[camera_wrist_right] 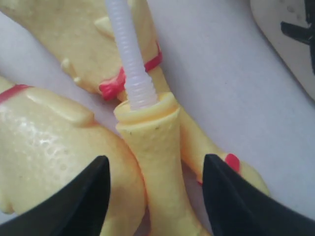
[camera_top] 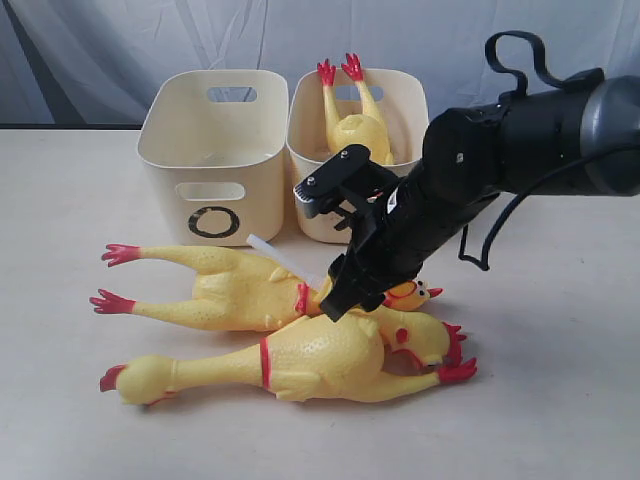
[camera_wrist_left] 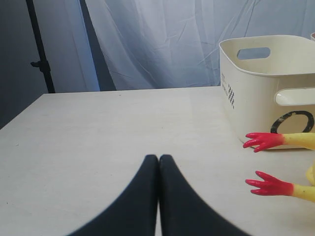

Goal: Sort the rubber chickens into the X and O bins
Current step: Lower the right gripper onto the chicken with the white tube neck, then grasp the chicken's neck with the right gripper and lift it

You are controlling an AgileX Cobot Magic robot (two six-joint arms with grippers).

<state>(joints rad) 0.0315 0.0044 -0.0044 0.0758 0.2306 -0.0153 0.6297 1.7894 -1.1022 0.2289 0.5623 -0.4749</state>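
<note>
The right arm [camera_top: 480,160] hides the mark on the second bin [camera_top: 405,80]. The O bin [camera_top: 210,160] stands just beside it, on its left. A chicken [camera_top: 355,125] sits in the second bin, red feet up and head out of sight.

Two long chickens lie touching on the desk [camera_top: 560,400] before the bins, both lengthwise left to right. The far one [camera_top: 230,285] has its feet to the left, the near one [camera_top: 320,360] to the right.

The right gripper [camera_wrist_right: 155,160] is spread either side of a yellow stem [camera_wrist_right: 147,128] with a white ribbed tube [camera_wrist_right: 130,59] poking out, not pinching it. Whose stem it is I cannot tell.

The left gripper [camera_wrist_left: 158,160] is clenched on nothing, well to the left of the far chicken's feet.
</note>
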